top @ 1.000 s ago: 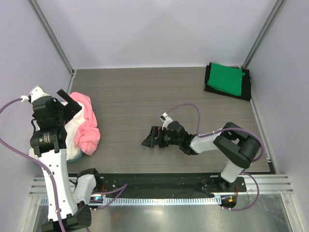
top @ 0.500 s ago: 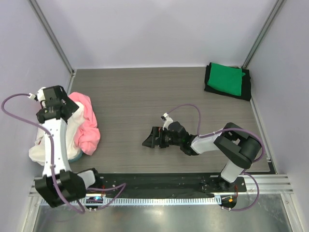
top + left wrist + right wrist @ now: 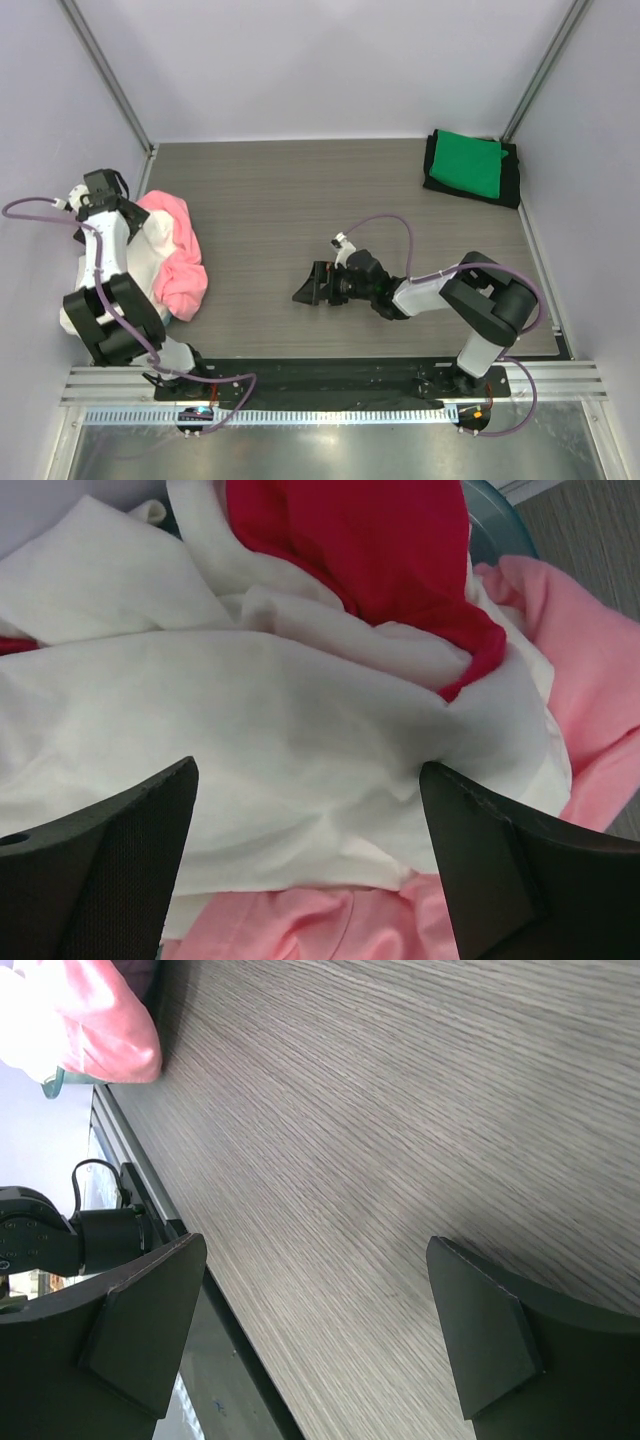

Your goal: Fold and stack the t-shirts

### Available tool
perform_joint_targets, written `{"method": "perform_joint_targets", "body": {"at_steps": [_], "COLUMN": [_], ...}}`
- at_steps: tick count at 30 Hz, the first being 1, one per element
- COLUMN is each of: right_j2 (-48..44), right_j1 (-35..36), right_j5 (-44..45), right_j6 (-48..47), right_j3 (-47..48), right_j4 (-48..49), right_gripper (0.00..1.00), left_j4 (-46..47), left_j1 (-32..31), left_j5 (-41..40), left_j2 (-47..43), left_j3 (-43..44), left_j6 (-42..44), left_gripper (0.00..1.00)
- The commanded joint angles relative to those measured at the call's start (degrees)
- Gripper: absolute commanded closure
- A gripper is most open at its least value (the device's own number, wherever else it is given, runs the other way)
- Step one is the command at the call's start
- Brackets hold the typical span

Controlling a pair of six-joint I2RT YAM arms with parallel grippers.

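- While the left pincer (image 3: 308,770) hangs over a heap of shirts at the left edge of the table (image 3: 300,200), its jaws stand wide apart with nothing held between them.
- Straight under this pincer, spanning the gap between its fingers (image 3: 100,870), lies the white shirt (image 3: 250,700), rumpled in broad soft folds.
- Beyond the fingertips, the red shirt (image 3: 370,550) lies on the white one, and one fold of it curls down to a point toward the right finger.
- Past the red shirt, further from the pincer, a thin teal edge (image 3: 500,520) shows; whether it is cloth I cannot tell.
- To the right of the pincer and around its right finger, the pink shirt (image 3: 590,650) comes out from under the white cloth.
- At mid-table the right pincer (image 3: 310,285) lies low and points left toward the heap, well apart from it.
- Its jaws are spread wide and empty, with only bare wood grain between them; whether it touches the table I cannot tell.
- Far ahead of this pincer, off to one corner of its wrist view, a bulge of the pink shirt shows.
- Behind this pincer and well off to its right, in the table's far right corner, the green shirt (image 3: 470,163) lies folded on the black shirt (image 3: 512,188).
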Motion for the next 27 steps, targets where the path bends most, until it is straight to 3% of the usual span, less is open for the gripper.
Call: {"method": "perform_joint_targets", "body": {"at_steps": [1,4,7,8,10,11,13,19,22,23,24,25,27], "right_j2": [5.26,6.58,6.85,6.85,6.85,7.02,7.11,6.15,1.33,-0.78,-2.71,-7.17,-11.67], "right_j1": [0.27,0.27,0.27,0.27,0.27,0.27,0.27,0.27,0.27,0.27,0.27,0.27,0.27], "right_j5": [0.55,0.19,0.37,0.37,0.37,0.37,0.28,0.89,2.47,3.87,4.67,5.46,7.48], "right_j6": [-1.98,-2.07,-1.89,-1.81,-1.89,-1.81,-1.81,-1.81,-1.63,-1.63,-1.54,-1.46,-1.63], "right_j3": [-1.27,-0.3,0.05,0.05,0.14,0.22,0.31,-0.21,-3.45,-4.68,-7.31,-8.64,-11.27], "right_j4": [-12.98,-13.33,-13.77,-13.77,-13.86,-13.86,-13.94,-13.68,-10.97,-10.09,-8.34,-7.71,-8.05], "right_gripper": [0.01,0.01,0.01,0.01,0.01,0.01,0.01,0.01,0.02,0.03,0.03,0.02,0.02], "left_j4": [5.64,5.21,5.55,6.77,7.13,7.05,6.79,3.18,1.17,0.12,-1.11,-2.6,-5.6], "left_j1": [2.81,3.78,3.96,3.96,4.05,3.96,3.96,1.69,-8.57,-15.57,-18.68,-21.41,-29.73], "left_j5": [4.6,6.37,7.95,8.92,9.45,9.37,9.1,12.79,5.96,4.2,2.53,0.86,1.45], "left_j2": [5.31,9.01,9.73,9.12,8.15,6.93,5.78,-2.9,-7.49,-8.11,-8.29,-8.03,-7.32], "left_j3": [4.79,7.6,6.83,6.39,6.12,6.2,6.64,12.61,22.0,24.9,28.67,35.84,43.0], "left_j6": [-2.87,-3.05,-4.1,-4.27,-4.45,-4.36,-4.01,-5.41,-3.14,-2.09,-0.77,-0.59,-0.15], "left_gripper": [0.09,0.14,0.32,0.49,0.69,0.89,1.0,1.0,1.0,1.0,1.0,1.0,1.0]}}
